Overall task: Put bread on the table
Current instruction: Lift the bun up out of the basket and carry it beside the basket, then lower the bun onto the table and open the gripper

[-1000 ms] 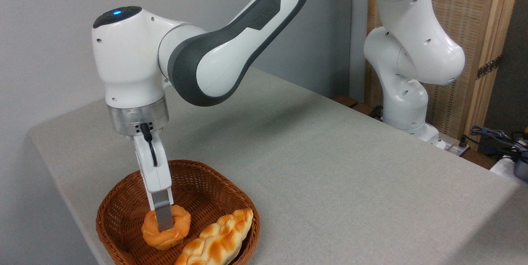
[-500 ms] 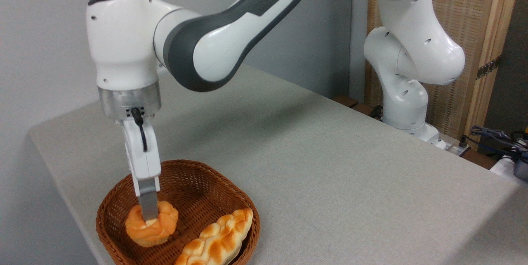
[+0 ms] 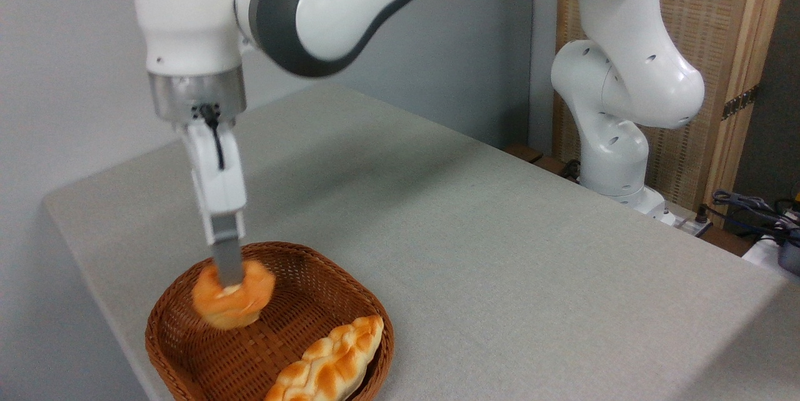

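— Holding anything?
— Yes. Gripper (image 3: 229, 279) pinched tight on the bread (image 3: 232, 295), a bit blurry, hanging in the air just over the basket (image 3: 187, 351), near left.
— Anything else inside?
— Long braided loaf (image 3: 328, 365), lying at the near right side.
— And the table (image 3: 475, 251)?
— Grey cloth, stretching far and right.

Glossy white arm (image 3: 625, 76) with dark grey panels, a silver collar (image 3: 195, 96) at upper left, a black cable (image 3: 215, 138), and a white pincer (image 3: 228, 276) with grey fingers (image 3: 227, 260).
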### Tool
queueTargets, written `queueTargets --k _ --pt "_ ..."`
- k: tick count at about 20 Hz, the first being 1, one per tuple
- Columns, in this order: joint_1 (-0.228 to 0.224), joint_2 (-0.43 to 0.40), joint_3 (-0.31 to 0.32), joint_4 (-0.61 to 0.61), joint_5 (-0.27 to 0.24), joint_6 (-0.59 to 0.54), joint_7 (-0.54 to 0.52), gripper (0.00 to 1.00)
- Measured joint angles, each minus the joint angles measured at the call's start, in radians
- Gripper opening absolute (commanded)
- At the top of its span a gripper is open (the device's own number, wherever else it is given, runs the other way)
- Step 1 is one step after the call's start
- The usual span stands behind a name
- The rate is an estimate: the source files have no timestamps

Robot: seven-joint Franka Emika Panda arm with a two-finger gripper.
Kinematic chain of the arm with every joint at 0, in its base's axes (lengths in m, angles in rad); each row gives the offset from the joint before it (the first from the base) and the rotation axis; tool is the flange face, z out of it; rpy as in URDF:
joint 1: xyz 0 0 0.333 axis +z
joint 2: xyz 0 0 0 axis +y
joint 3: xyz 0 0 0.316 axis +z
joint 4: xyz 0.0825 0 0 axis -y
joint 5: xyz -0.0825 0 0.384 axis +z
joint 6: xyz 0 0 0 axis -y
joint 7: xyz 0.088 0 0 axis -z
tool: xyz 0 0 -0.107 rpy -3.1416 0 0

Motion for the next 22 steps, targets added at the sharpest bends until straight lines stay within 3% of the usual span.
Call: queueTargets --k 5,13,14,16,18,19,22 --pt "0.0 -0.127 0.0 -0.065 0.0 -0.173 0.031 0.0" --pt "-0.002 -0.359 -0.001 -0.36 0.0 -0.198 0.068 0.0" --pt "-0.004 -0.384 -0.001 -0.399 0.0 -0.198 0.068 0.08" --pt "-0.022 -0.416 -0.003 -0.456 0.0 -0.197 0.068 0.35" --pt "-0.049 -0.42 -0.004 -0.483 0.0 -0.197 0.067 0.96" --pt "-0.061 -0.417 -0.005 -0.493 0.0 -0.197 0.066 1.0" --pt "-0.074 -0.404 -0.006 -0.529 0.0 -0.197 0.066 1.0"
